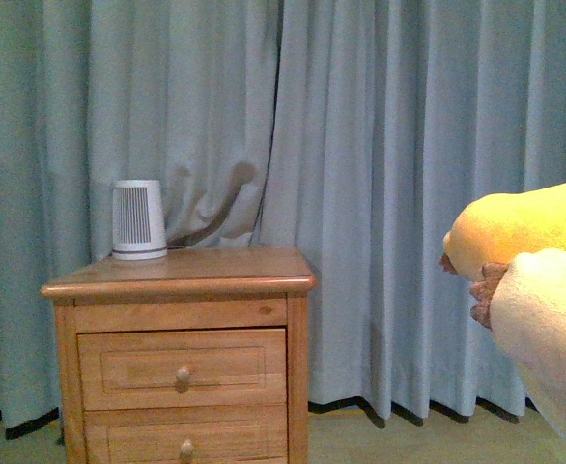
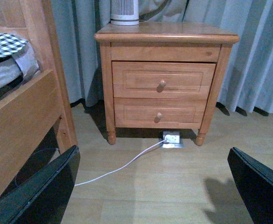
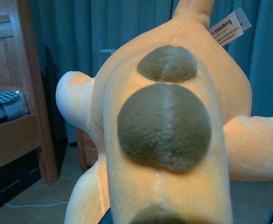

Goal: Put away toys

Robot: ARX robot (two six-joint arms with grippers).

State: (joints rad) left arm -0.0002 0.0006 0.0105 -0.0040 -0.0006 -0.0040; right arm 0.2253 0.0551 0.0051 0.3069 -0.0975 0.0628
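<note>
The toy is an orange-yellow plush animal (image 3: pixel 174 116) that fills the right wrist view, showing olive bumps along its back and a white hang tag (image 3: pixel 229 25). My right gripper (image 3: pixel 192 219) is shut on the plush toy and almost wholly hidden beneath it. In the front view the plush toy (image 1: pixel 529 227) hangs in the air at the right edge, level with the nightstand top. My left gripper (image 2: pixel 153 186) is open over the wooden floor in front of the nightstand, with its dark fingers (image 2: pixel 43 186) far apart and nothing between them.
A wooden nightstand (image 1: pixel 182 290) with two knobbed drawers (image 2: pixel 162 80) stands against the blue-grey curtain (image 1: pixel 409 145), with a white ribbed device (image 1: pixel 138 220) on top. A bed frame (image 2: pixel 24 107) is beside it. A power strip (image 2: pixel 171 140) and white cable (image 2: pixel 122 165) lie on the floor.
</note>
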